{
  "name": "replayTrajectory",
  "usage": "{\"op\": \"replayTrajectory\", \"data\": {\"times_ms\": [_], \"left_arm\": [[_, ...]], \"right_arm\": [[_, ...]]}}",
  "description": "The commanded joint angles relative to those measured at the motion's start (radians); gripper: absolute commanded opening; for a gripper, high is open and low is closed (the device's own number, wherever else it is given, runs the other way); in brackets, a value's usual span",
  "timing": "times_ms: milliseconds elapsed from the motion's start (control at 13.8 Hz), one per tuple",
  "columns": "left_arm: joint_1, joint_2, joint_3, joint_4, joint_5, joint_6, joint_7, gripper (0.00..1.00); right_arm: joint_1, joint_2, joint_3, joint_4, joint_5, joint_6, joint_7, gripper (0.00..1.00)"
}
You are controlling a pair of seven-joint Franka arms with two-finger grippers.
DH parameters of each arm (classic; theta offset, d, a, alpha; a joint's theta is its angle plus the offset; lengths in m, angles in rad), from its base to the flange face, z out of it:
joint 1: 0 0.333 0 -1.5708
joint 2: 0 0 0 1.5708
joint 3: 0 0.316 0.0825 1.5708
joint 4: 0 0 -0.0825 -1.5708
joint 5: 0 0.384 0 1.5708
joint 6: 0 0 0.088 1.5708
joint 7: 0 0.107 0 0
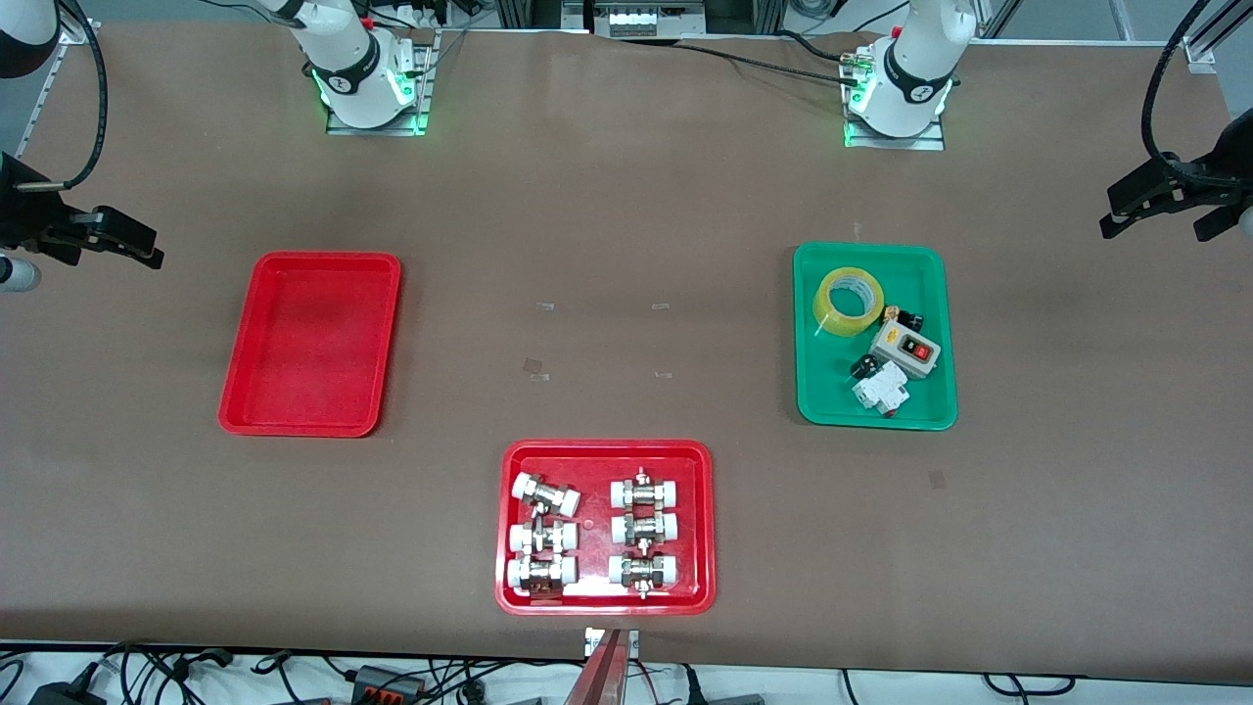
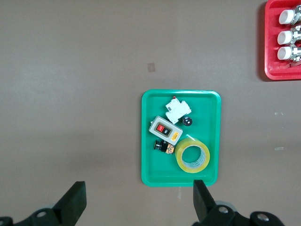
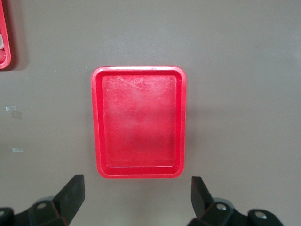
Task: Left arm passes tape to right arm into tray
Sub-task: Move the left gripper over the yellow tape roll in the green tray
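Brown matte tabletop, seen from high across the table.

Nearest the front camera, low centre of the front view: red tray with pipe fittings, six white-capped fittings in two columns.

Mid-frame, toward the right arm's end: plain red tray, nothing in it, long axis running near-to-far with a slight lean. The right wrist view shows the same tray square-on.

Mid-frame, toward the left arm's end: green tray. The tape sits in its farther corner, lying flat, the white core's opening facing up. Just nearer in the same tray: a grey switch box with a red button, a white breaker, and small black parts.

Farthest, top of frame: both arm bases, green-lit.

Left gripper at the right edge of the frame, up in the air over bare table, well apart from the green tray. Fingers spread wide, holding nothing.

Right gripper at the left edge, likewise aloft over bare table, apart from the plain red tray. Fingers wide apart, nothing between them.

Both arms wait.
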Motion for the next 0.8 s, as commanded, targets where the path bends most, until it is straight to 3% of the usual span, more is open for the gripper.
{"op": "replayTrajectory", "data": {"times_ms": [0, 291, 581, 726], "left_arm": [[-0.002, 0.001, 0.0, 0.008, -0.016, -0.013, 0.006, 1.0], [-0.003, 0.001, 0.0, -0.021, -0.016, -0.026, 0.003, 1.0], [-0.005, -0.008, -0.053, -0.158, -0.018, 0.029, -0.014, 1.0], [-0.007, -0.014, -0.061, -0.277, -0.018, 0.116, -0.029, 1.0]], "right_arm": [[-0.006, -0.015, 0.004, -0.007, 0.01, -0.011, -0.02, 1.0], [-0.006, -0.012, 0.004, -0.001, 0.011, -0.008, -0.02, 1.0], [-0.003, -0.005, 0.006, -0.001, 0.011, -0.01, -0.019, 1.0], [-0.003, -0.005, 0.006, 0.001, 0.011, -0.008, -0.019, 1.0]]}}
